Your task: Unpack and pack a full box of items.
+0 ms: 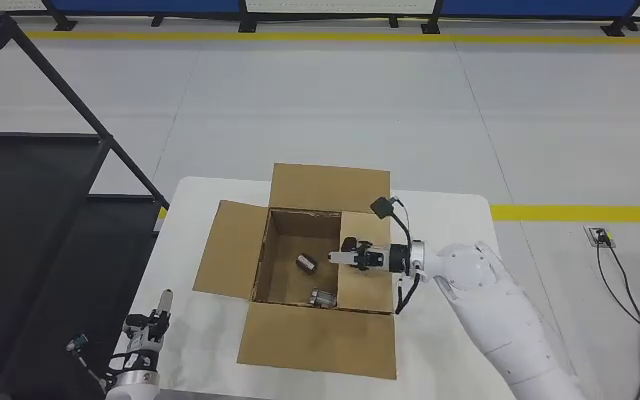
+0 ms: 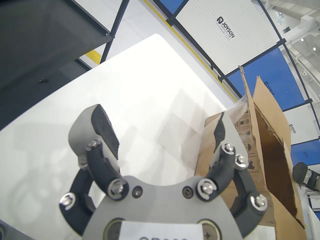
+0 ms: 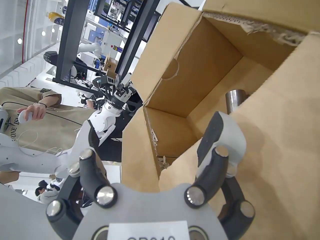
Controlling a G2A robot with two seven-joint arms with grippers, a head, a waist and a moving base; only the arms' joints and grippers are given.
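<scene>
An open cardboard box (image 1: pixel 300 190) stands in the middle of the white table (image 1: pixel 450 220) with its flaps spread. Two short metal cylinders lie on its floor, one (image 1: pixel 306 263) near the middle and one (image 1: pixel 322 297) by the near wall. My right gripper (image 1: pixel 345 256) is open at the box's right flap (image 3: pixel 275 138), one finger (image 3: pixel 215 136) against the cardboard; a cylinder (image 3: pixel 235 97) shows just past the flap's edge. My left gripper (image 2: pixel 162 131) is open and empty, low over the table's near left corner (image 1: pixel 163 300), apart from the box (image 2: pixel 262 138).
A black frame rack (image 1: pixel 60 200) stands close to the table's left edge. Bare tabletop (image 2: pixel 125 88) lies between my left gripper and the box. The near flap (image 1: pixel 315 340) reaches almost to the table's front edge.
</scene>
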